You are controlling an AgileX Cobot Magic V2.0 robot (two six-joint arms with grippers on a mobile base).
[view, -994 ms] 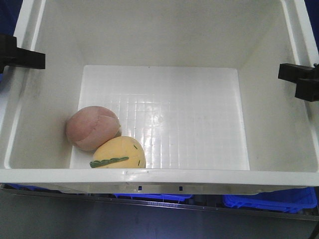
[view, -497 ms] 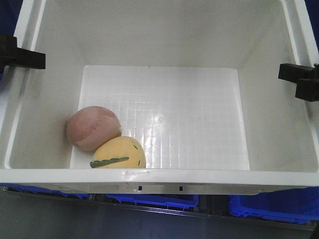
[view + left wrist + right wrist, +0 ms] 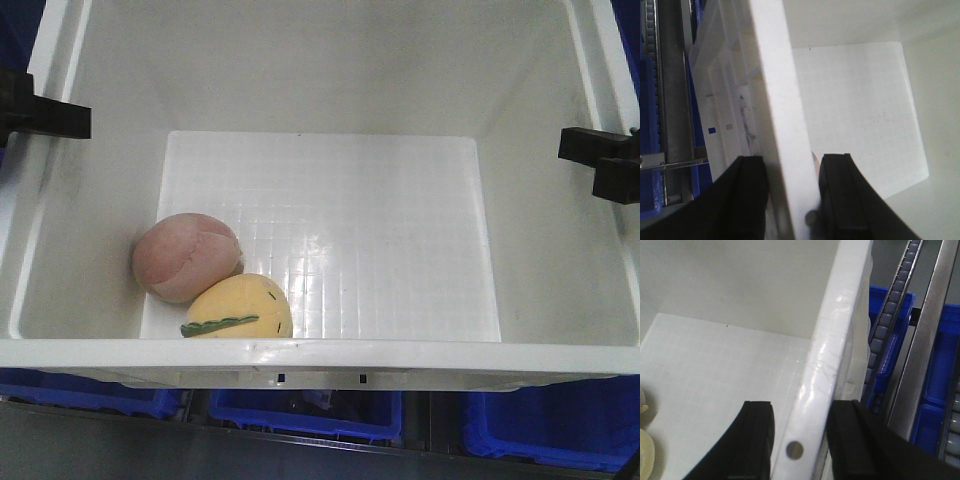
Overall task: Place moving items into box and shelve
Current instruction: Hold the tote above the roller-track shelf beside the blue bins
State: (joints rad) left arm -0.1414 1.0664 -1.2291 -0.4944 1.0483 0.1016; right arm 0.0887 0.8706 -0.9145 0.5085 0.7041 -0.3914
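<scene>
A: Item one, nearest: the yellow plush ball (image 3: 238,309), green stripe facing up, lodged in the near-left corner of the box (image 3: 330,355); touching it just behind, the pink plush ball (image 3: 186,257); both are lying on the gridded floor, so loading is judged complete.

B: Item two, the grips?

A: The left gripper (image 3: 790,197) is clamped across the left wall, one finger inside and one outside; the right gripper (image 3: 797,440) is closed likewise on the right rim; each is seen from the front only as a black block at its side.

B: Item three, beyond?

A: Blue bins (image 3: 540,425) and a roller rail (image 3: 892,315) are seen below and beside the box; the shelf slot itself cannot be made out.

B: Handling advice for the carry?

A: Both walls should be gripped evenly and the box kept level; otherwise the balls may be rolled about; the arms are best moved together, so that the thin walls are not twisted or slipped from the fingers; the bins should be cleared before lowering.
</scene>
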